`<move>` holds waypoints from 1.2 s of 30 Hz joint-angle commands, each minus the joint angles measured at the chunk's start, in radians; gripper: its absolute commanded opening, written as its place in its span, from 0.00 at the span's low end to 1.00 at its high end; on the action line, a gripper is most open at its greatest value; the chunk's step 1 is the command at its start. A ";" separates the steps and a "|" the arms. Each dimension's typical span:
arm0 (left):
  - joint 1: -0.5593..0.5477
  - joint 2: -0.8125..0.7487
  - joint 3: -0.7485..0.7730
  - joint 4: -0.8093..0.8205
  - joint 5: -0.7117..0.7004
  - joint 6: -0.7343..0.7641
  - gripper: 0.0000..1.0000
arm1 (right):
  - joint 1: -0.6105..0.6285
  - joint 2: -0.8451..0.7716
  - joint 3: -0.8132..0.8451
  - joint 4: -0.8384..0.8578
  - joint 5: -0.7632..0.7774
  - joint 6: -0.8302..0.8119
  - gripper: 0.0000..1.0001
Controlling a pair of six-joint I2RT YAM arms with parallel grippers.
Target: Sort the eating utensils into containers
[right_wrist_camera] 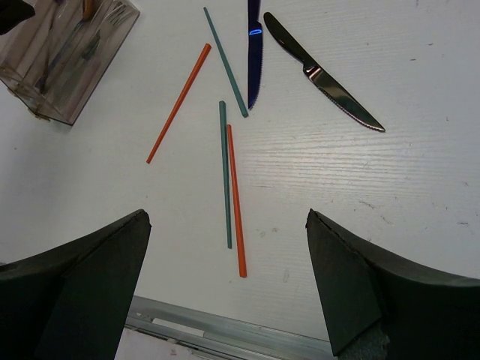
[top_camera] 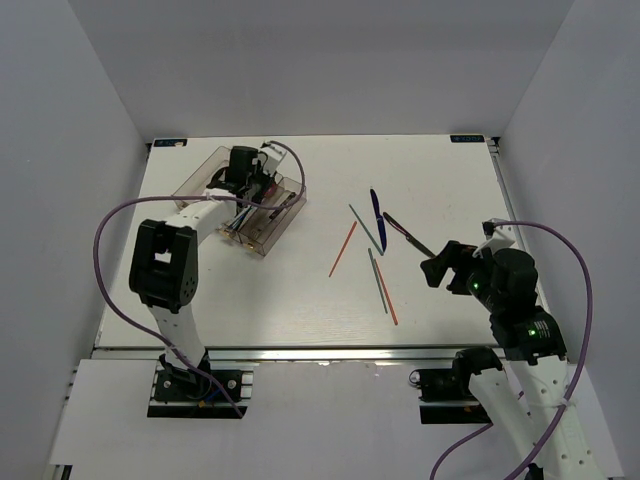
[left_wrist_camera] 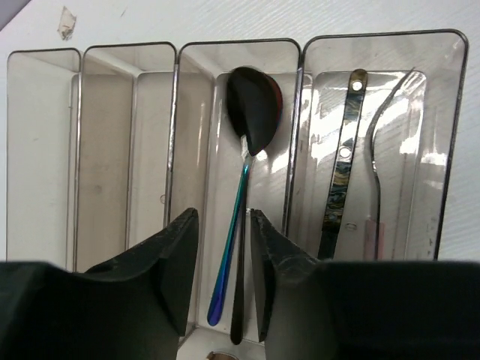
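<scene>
Robot lab cell: white table (top_camera: pixel 300 300) boxed by plain walls (top_camera: pixel 60 150), aluminium mounting rail (top_camera: pixel 330 352), cables (top_camera: pixel 110 215).

The tray (left_wrist_camera: pixel 300 45) is smoky brown. Before the left hand (left_wrist_camera: pixel 222 215), the spoon (left_wrist_camera: pixel 253 112) is dark, its handle blue-green. Before the right hand (right_wrist_camera: pixel 226 217): orange chopsticks (right_wrist_camera: pixel 178 103), green chopsticks (right_wrist_camera: pixel 225 172), a blue knife (right_wrist_camera: pixel 255 60), a dark knife (right_wrist_camera: pixel 322 75).

Light: came bright and even from above; left the white table (top_camera: pixel 300 310) nearly washed out.
Shadows: fell soft and thin beside the chopsticks (right_wrist_camera: pixel 235 202).
Glare: showed as white patches on the clear tray (left_wrist_camera: pixel 174 112); flashed as one glint on the dark knife (right_wrist_camera: pixel 322 79).
Focus: was sharp on the spoon (left_wrist_camera: pixel 251 112); went soft on the dark fingers (left_wrist_camera: pixel 176 270) at the lower edge.
Walls (top_camera: pixel 60 150): looked dimmer, grey-lilac.
</scene>
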 commanded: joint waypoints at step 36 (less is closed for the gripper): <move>0.001 -1.023 -0.581 -0.310 -0.173 -0.879 0.98 | 0.016 1.256 0.707 -0.065 0.208 -0.325 0.88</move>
